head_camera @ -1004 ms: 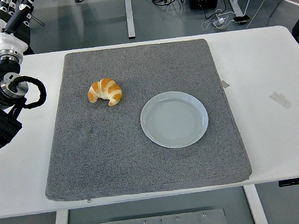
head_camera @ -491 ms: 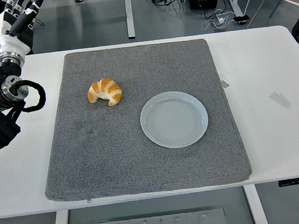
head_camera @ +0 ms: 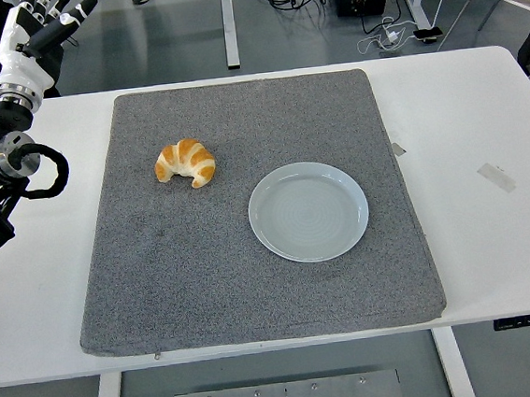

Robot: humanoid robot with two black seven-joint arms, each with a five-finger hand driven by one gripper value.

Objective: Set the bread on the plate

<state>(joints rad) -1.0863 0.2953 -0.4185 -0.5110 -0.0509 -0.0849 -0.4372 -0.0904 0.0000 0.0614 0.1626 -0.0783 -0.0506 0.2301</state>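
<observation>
Now, working outward from the near edge, you have bare grey mat [head_camera: 208,288] in front, then the empty plate [head_camera: 308,211] right of centre. Beyond it to the left the bread [head_camera: 186,162] lies alone, well apart from the plate. Your left hand [head_camera: 35,28], fingers spread and empty, hangs past the surface's [head_camera: 494,233] far-left corner; bring it down over the bread from above, nothing blocks the way.

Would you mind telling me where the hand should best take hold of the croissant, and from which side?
Probably across its thick middle, from above: the croissant lies flat on the mat, its tapered tips curving toward the near edge, nothing crowding it. The left hand is nearest.
</observation>
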